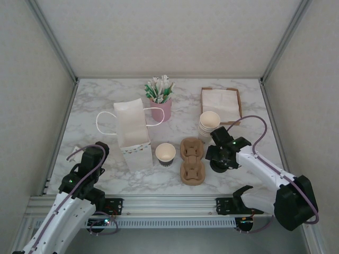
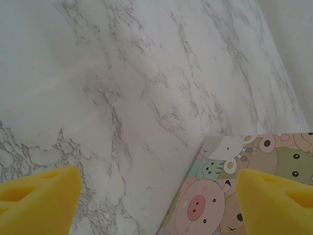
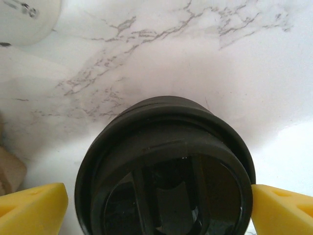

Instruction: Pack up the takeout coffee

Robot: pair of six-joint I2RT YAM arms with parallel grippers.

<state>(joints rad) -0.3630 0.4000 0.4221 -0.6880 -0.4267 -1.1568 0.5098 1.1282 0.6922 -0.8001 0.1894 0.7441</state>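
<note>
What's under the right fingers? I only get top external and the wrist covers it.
Observer: A domed black lid, seen from above in the right wrist view, sitting between the right fingers.
Operator: Clamped?
Observer: Not yet. One finger touches its rim; the other looks just clear.
Operator: Left side?
Observer: The left fingers are spread wide over bare marble table, a cartoon-pig print beside them.

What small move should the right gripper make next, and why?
Probably close the right gripper on the black lid. Its fingers sit on either side of it: one seems to touch the rim, the other has a small gap.
</note>
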